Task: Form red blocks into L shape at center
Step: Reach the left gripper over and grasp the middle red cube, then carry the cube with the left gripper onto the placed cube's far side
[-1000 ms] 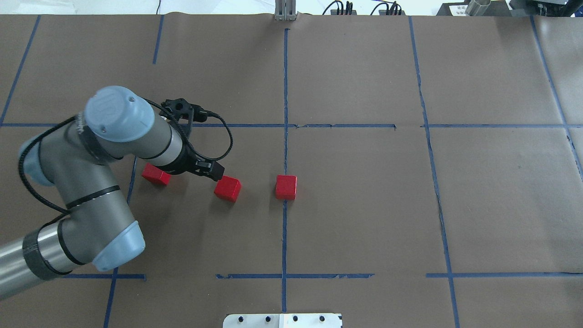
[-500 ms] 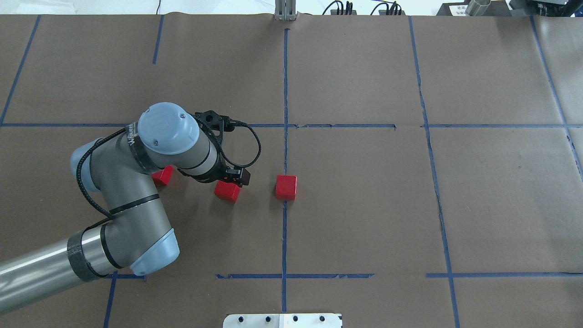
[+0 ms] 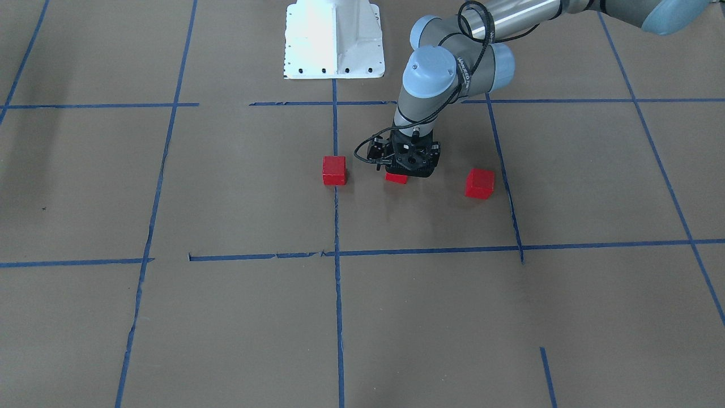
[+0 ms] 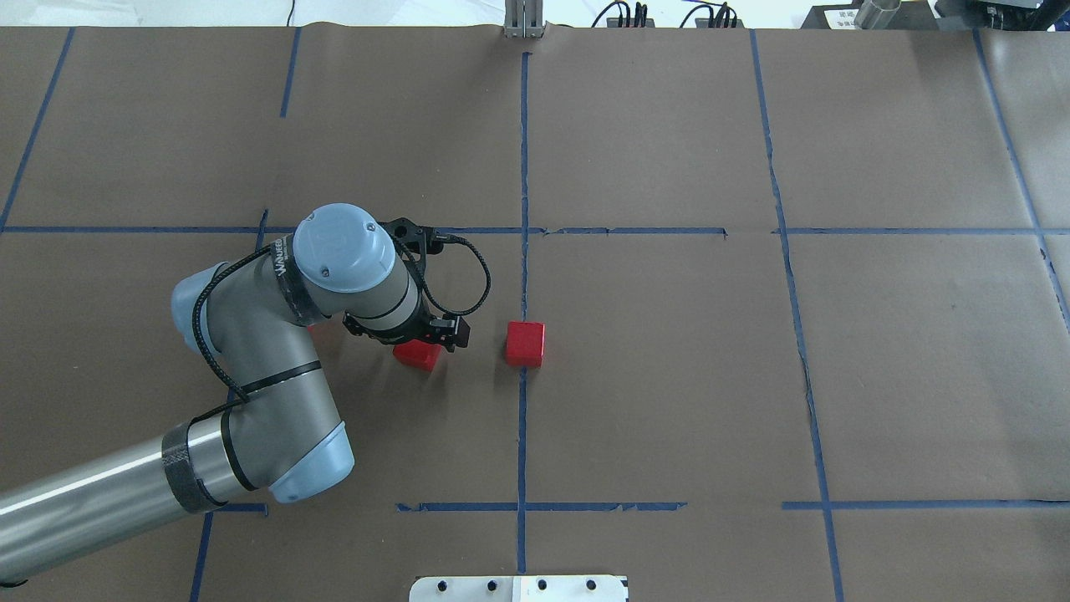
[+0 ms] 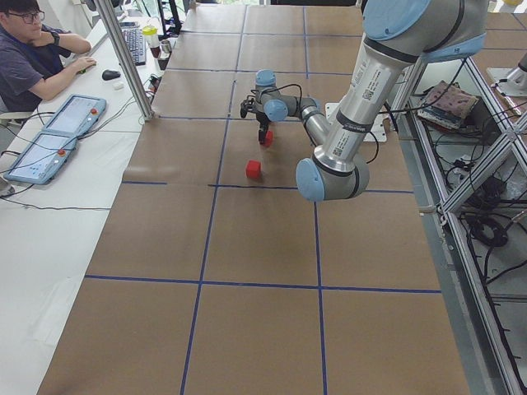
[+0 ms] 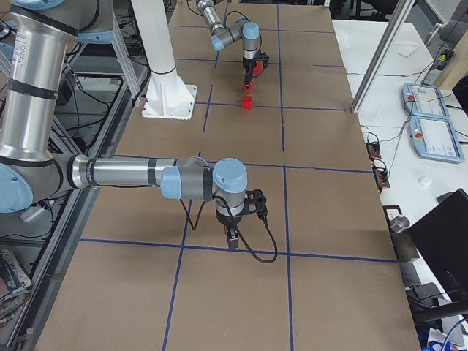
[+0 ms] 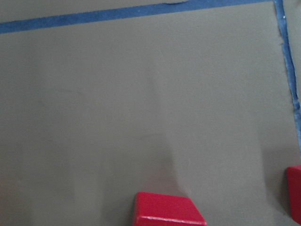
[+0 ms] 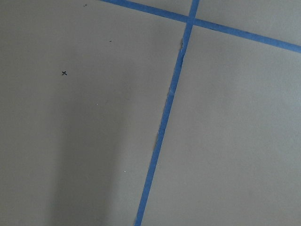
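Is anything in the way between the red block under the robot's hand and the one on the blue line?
No. Only bare brown paper lies between the covered block and the block on the line.

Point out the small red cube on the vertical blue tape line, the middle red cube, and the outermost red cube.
Small bright-red cube (image 4: 526,341) on the vertical blue tape line (image 4: 522,435): overhead view, top face.
Middle red cube (image 3: 396,179): front-facing view, visible front strip.
Outermost red cube (image 3: 480,187): front-facing view, front face.
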### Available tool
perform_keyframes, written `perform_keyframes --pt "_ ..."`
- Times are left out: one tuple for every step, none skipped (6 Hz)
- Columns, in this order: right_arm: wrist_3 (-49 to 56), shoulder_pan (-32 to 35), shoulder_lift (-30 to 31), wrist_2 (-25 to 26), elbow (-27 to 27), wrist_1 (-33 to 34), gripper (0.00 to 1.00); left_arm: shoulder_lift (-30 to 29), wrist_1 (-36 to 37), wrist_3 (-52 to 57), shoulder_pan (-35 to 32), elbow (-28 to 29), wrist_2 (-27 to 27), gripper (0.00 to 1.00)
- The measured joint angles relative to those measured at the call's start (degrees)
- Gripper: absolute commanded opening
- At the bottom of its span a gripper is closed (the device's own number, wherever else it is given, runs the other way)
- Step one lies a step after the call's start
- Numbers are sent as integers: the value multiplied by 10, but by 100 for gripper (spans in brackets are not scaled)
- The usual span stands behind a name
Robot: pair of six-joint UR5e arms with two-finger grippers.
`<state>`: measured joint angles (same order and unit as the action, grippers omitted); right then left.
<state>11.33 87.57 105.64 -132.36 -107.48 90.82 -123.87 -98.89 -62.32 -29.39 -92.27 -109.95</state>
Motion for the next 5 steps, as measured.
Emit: perform_keyframes --pt "0 0 0 0 2 -1 100 -1 -2 0 4 8 0 66" --pt "0 0 0 0 3 -1 100 -6 -2 1 5 13 0 49" --pt "0 0 0 -1 3 -1 100 -13 -2 2 6 17 0 38" --pt "0 0 0 -1 3 -1 100 -17 -1 2 5 18 0 27" --pt "0 0 0 -1 3 -2 100 -22 0 1 -2 18 0 27"
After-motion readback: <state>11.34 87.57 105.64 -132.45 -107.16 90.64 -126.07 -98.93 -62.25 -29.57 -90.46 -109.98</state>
